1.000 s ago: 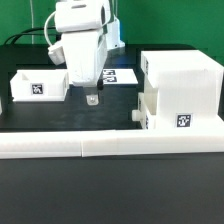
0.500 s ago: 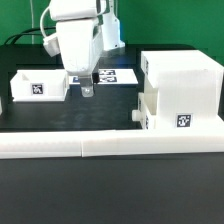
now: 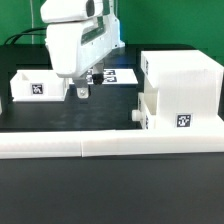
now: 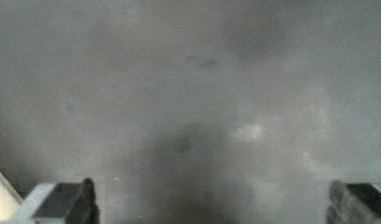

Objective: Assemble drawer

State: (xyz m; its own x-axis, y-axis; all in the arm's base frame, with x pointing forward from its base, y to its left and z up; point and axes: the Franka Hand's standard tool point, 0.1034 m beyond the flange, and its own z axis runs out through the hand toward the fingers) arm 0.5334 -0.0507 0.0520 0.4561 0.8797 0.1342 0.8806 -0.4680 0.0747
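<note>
The tall white drawer housing [image 3: 182, 88] stands at the exterior view's right, with one knobbed tray [image 3: 150, 112] pushed into its lower slot and a tag on its front. A second white tray [image 3: 38, 84] with a tag lies at the exterior view's left. My gripper [image 3: 82, 93] hangs over the black table just right of that loose tray, apart from it. In the wrist view the two fingertips [image 4: 62, 203] stand wide apart with only blurred table between them, so the gripper is open and empty.
Long low white border bars [image 3: 110, 146] run along the front of the table. The marker board [image 3: 118, 76] lies flat behind the arm. Another white part shows at the exterior view's far left edge [image 3: 3, 96].
The arm has moved toward the exterior view's left, closer to the loose tray. The gripper stays open and empty. The parts have not moved.
</note>
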